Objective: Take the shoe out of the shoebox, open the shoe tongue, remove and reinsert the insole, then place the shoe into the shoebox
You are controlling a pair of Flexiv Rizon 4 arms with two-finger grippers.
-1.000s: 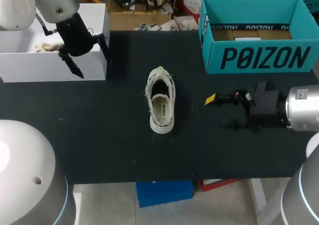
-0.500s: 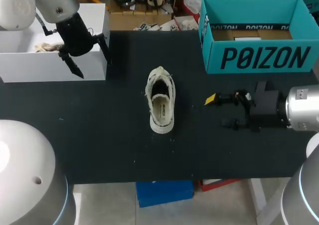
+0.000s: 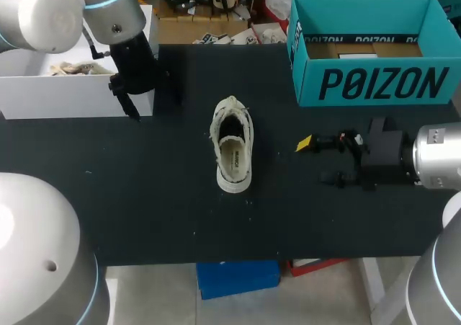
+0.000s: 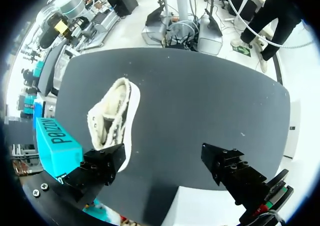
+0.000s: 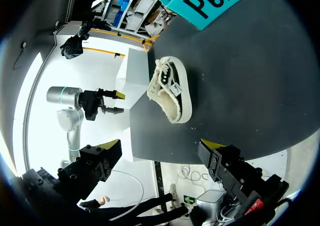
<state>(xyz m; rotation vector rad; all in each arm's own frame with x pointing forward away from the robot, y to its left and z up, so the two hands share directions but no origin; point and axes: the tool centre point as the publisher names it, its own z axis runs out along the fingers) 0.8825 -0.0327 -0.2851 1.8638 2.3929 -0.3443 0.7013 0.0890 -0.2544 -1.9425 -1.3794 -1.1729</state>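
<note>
So far, only the opening step looks finished. The shoe is out of the shoebox and stands on its sole in the middle of the table. It lies lengthwise from near to far with its opening facing up. The teal shoebox sits open at the far right corner, well apart from the shoe, and I see no shoe in the part of its inside that shows.

Neither arm has hold of anything. The left gripper hangs at the far left, just in front of the near right corner of a white box. Its wrist view shows the fingers spread wide, with only bare table and box edge between them. The right gripper is held well above the table on the right, pointing toward the shoe but short of it. Its fingers also stand apart with nothing between them.

A pale insole with a small label seems to lie inside the shoe, so I judge it either not yet pulled or already put back; the pictures cannot settle which. Whether the tongue has been folded open is also too small to tell. By my reading, the tongue, the insole work and the return to the shoebox all remain. At the very least, the last placement is not done.
</note>
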